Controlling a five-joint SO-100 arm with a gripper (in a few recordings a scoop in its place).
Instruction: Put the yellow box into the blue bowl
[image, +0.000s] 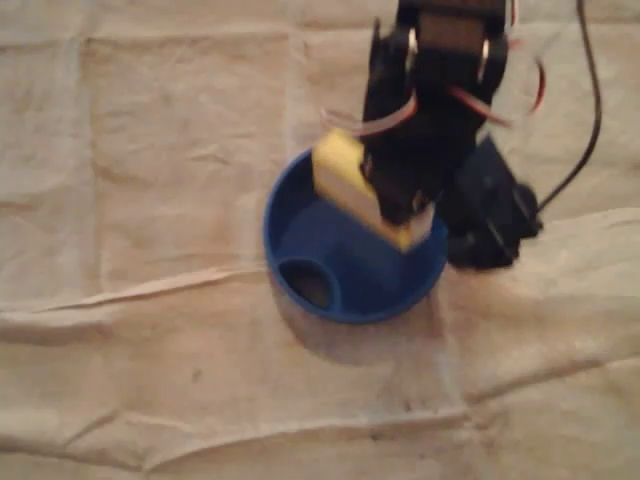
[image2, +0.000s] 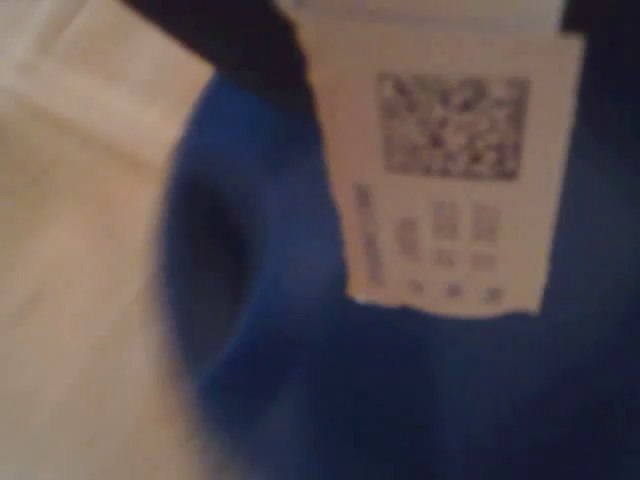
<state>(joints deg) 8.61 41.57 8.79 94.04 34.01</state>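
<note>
A yellow box (image: 348, 178) hangs tilted over the far rim of the blue bowl (image: 300, 245), with my black gripper (image: 400, 190) shut on it from the right. In the wrist view the box (image2: 450, 160) shows a pale face with a printed code, held at the top of the picture above the bowl's blue inside (image2: 400, 380). The fingers themselves are mostly hidden by the box and the arm's dark body.
The bowl stands on a creased beige cloth (image: 150, 200) that covers the table. A round dark hollow (image: 310, 283) shows in the bowl's near left side. A black cable (image: 590, 100) runs down at the far right.
</note>
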